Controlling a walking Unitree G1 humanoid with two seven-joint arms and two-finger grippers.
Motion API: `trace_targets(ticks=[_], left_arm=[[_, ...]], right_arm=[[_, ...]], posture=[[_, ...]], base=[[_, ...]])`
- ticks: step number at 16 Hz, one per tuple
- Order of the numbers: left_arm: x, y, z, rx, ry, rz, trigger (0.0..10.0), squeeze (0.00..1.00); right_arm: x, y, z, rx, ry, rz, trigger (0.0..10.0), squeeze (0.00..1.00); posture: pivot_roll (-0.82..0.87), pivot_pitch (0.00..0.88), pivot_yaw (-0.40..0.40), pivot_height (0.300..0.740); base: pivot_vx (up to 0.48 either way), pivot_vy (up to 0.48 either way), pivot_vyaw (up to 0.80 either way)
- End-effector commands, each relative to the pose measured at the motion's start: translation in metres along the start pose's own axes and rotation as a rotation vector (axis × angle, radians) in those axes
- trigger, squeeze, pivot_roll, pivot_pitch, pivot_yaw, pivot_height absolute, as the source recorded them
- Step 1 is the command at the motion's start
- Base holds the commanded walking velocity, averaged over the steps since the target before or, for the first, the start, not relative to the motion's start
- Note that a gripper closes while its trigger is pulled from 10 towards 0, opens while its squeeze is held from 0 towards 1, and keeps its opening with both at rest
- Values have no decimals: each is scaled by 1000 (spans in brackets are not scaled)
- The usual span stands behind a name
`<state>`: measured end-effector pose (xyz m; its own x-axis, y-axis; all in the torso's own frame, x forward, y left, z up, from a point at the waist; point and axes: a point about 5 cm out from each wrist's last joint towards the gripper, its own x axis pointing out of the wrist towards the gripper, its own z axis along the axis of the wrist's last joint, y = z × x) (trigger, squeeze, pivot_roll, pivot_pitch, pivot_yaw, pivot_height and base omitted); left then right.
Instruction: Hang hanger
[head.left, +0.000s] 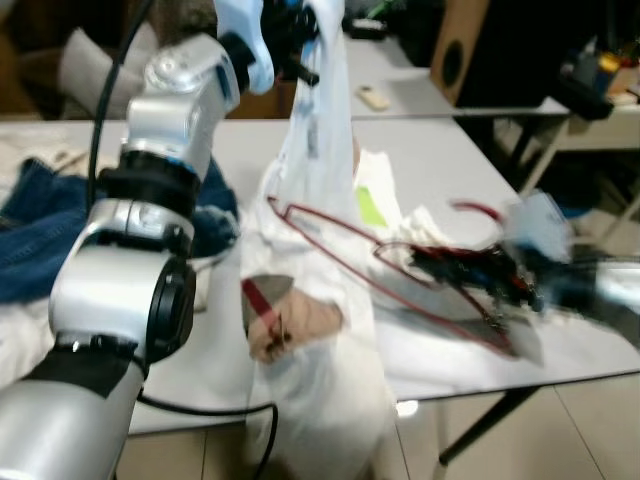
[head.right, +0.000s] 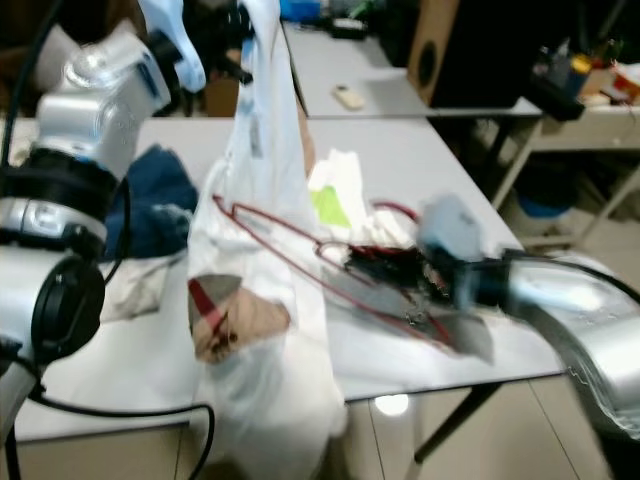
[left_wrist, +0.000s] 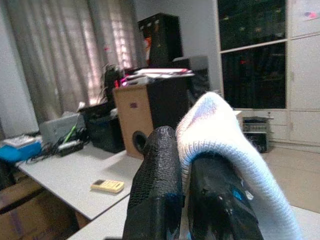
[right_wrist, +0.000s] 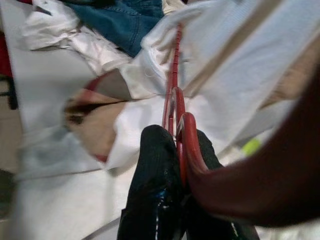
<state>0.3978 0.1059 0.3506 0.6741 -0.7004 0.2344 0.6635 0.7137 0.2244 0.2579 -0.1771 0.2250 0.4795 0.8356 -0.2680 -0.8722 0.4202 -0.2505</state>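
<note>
The white table (head.left: 440, 160) carries the whole job, with blue jeans (head.left: 40, 215) bunched at its left end and a pale remote (head.left: 374, 97) on the far table behind; these sit well apart from the work and need no care. The white garment (head.left: 320, 300) is the largest piece in play; the left gripper (head.left: 290, 40) holds it raised by its top, fingers (left_wrist: 155, 195) pressed together on the cloth, so that it hangs down over the table's near edge. The red wire hanger (head.right: 300, 250) lies slantwise against the garment, one end in front of the cloth, its hook (head.left: 478, 208) out to the right. The right gripper (head.right: 400, 270) pinches the wire near the hook end, fingers (right_wrist: 155, 185) closed on it; both eye views are blurred there.

The step in hand seems to be threading the hanger into the shirt; to do it well I would keep the left grip high and steady, so the opening stays slack, and steer the wire along the cloth, not across it, lest it snag.
</note>
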Motion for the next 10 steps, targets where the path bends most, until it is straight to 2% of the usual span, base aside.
trace_targets(ticks=[1,4,5,6,7,8,9,10], left_arm=[[3,-10,20,27,-53,-67,10000,0],[2,-22,58,35,-170,-145,10000,0],[1,-28,79,37,-253,-171,10000,0],[-1,-34,104,31,-364,-201,10000,0],[-2,-36,111,23,-395,-210,10000,0],[-7,-43,134,-9,-505,-244,10000,0],[-10,-44,138,-21,-527,-252,10000,0],[-11,-45,138,-23,-529,-251,10000,0]], right_arm=[[6,-11,-1,-49,26,-43,10000,0],[22,-47,23,-135,-26,-180,10000,0],[24,-64,38,-177,-64,-268,10000,0],[22,-88,58,-224,-111,-420,10000,0],[18,-97,64,-230,-132,-491,10000,0],[-6,-128,91,-268,-237,-786,10000,0],[-17,-136,100,-275,-284,-848,10000,0],[-21,-138,103,-285,-302,-846,10000,0]], posture=[[-162,0,-20,740],[-155,0,-29,740],[-152,0,-35,740],[-152,0,-35,740],[-152,0,-35,740],[-151,0,-39,740],[-153,0,-38,740],[-153,0,-38,740]], base=[[0,0,0],[0,0,0],[0,0,0],[0,0,0],[0,0,0],[0,0,0],[0,0,0],[0,0,0]])
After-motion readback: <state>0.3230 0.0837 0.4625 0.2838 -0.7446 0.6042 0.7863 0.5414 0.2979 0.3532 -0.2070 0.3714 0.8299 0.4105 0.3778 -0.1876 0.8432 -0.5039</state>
